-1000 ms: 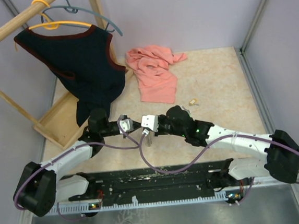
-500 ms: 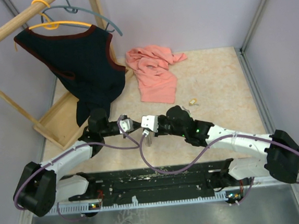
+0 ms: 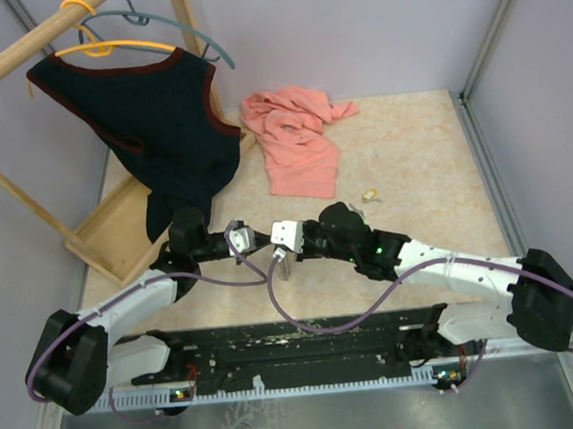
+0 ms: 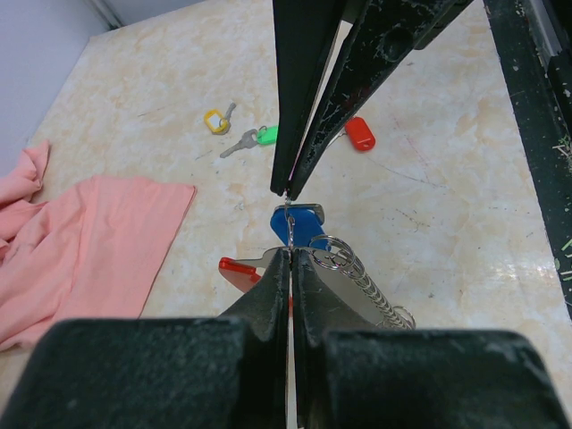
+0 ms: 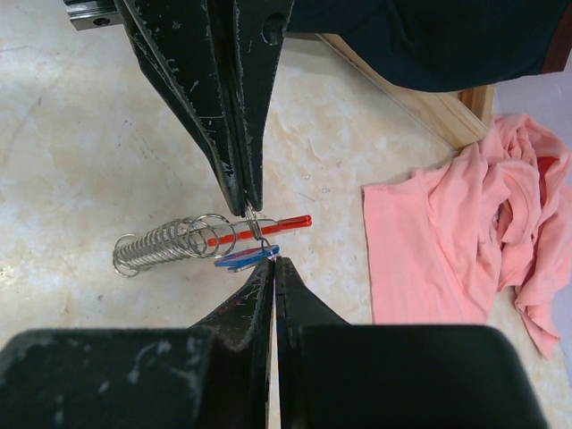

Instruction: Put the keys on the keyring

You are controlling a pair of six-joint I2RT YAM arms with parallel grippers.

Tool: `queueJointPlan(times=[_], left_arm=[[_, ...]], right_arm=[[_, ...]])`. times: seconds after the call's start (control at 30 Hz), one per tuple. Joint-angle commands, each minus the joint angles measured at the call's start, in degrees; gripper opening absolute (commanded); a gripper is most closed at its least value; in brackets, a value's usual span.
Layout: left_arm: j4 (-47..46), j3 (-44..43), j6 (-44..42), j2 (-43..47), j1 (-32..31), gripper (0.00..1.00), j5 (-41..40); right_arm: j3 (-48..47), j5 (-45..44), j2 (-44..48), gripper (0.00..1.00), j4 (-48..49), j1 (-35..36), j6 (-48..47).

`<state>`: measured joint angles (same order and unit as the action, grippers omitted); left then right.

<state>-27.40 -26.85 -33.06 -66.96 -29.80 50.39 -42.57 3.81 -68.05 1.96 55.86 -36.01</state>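
Keys (image 4: 298, 222) number four; keyring (image 4: 237, 267), just one.

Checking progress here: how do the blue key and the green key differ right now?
Head colour: the blue key is blue-headed, the green key green-headed. Place: the blue key sits where the tips of the left gripper and right gripper, both shut, meet, beside the keyring; the green key lies apart on the table, next to the yellow key. Both are small plastic-headed keys.

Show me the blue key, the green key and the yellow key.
blue key (image 4: 308, 223), left wrist view, plastic head
green key (image 4: 265, 135), left wrist view, plastic head
yellow key (image 4: 214, 121), left wrist view, plastic head
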Motion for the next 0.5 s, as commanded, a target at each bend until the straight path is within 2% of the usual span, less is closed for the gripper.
queueJointPlan(times=[0.0,0.47], left_arm=[[-0.57,-0.08,-0.34,0.77,0.01,0.00,0.71],[-0.47,-0.10,-0.43,0.78,0.01,0.00,0.56]], right_arm=[[-2.17,-0.17,1.93,0.00,1.25,0.94,-0.33],[-2.08,-0.63,1.82,0.00,1.29,0.92,-0.12]])
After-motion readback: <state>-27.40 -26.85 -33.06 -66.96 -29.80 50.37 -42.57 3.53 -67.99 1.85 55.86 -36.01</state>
